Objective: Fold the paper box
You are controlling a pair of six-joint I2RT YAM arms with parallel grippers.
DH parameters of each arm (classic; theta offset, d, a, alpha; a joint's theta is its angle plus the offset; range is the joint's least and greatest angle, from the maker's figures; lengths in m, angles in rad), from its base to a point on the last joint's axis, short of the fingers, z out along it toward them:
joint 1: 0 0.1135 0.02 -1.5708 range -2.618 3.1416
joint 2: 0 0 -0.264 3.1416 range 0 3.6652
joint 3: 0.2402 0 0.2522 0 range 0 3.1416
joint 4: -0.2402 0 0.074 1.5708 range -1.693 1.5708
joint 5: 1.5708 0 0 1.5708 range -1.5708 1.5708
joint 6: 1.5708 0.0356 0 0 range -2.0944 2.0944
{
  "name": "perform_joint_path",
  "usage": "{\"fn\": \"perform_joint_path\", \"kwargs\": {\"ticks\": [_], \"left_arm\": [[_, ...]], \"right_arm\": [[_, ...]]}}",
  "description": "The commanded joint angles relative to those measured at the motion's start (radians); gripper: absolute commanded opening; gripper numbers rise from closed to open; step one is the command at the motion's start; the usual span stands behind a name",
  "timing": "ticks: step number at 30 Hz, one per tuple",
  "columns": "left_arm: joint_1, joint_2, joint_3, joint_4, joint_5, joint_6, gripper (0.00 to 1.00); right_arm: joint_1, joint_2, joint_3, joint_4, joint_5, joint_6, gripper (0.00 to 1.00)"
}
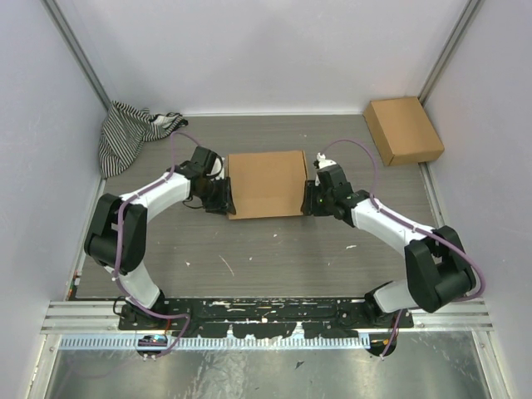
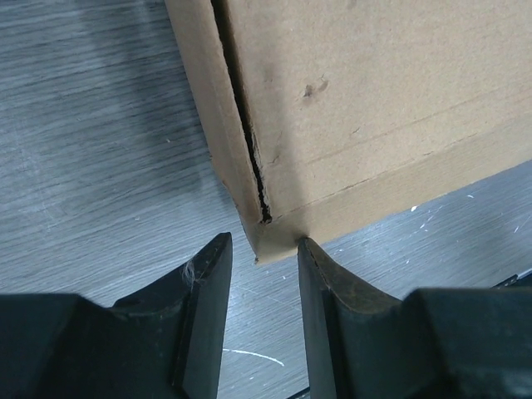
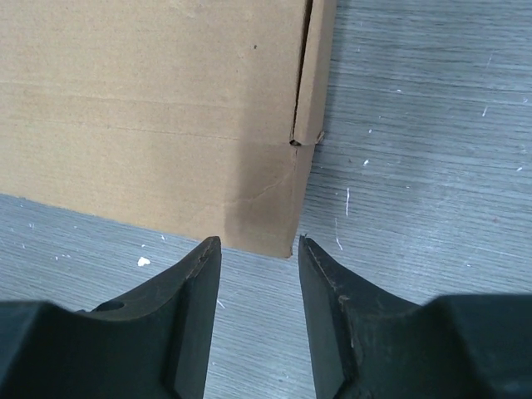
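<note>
Paper box (image 1: pixel 266 183) lies squared up in the middle of the table (image 1: pixel 274 258), with an arm at each end. Left gripper (image 2: pixel 261 243) faces the near left corner and right gripper (image 3: pixel 258 240) the near right one. Both sets of jaws stand parted and hold nothing, with the cardboard just ahead of the fingertips. At each end a dark seam (image 2: pixel 246 125) shows where the side panel is not yet flush with the top. The fold looks nearly done, and what remains is to press those ends home. That calls for pushing inward from both sides together, so the light box neither slides nor turns. It also means meeting the panels flat rather than at a corner, which could crumple. A smaller box (image 1: pixel 403 130) and a striped cloth (image 1: pixel 129 137) lie well apart at the far edge.
</note>
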Motion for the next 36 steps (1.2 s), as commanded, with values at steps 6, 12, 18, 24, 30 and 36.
{"fn": "perform_joint_path", "kwargs": {"ticks": [6,12,18,24,30,36], "left_arm": [[-0.002,0.003,-0.032,0.083,-0.02,-0.016,0.43],[-0.001,0.017,-0.027,0.103,-0.036,-0.019,0.43],[-0.001,-0.046,-0.021,0.088,-0.073,-0.024,0.43],[-0.002,-0.214,0.058,-0.017,-0.145,-0.023,0.43],[-0.024,-0.12,0.253,0.074,-0.118,-0.036,0.45],[-0.093,0.192,0.586,0.065,-0.105,-0.004,0.45]], "right_arm": [[0.005,0.02,-0.022,0.085,0.095,0.016,0.34],[0.004,0.089,-0.021,0.14,0.121,0.022,0.22],[0.005,0.12,-0.035,0.195,0.172,0.027,0.12],[0.006,0.013,-0.041,0.139,0.132,0.021,0.08],[0.013,0.017,-0.047,0.138,0.083,0.041,0.01],[0.013,0.119,-0.02,0.159,0.083,0.072,0.01]]}}
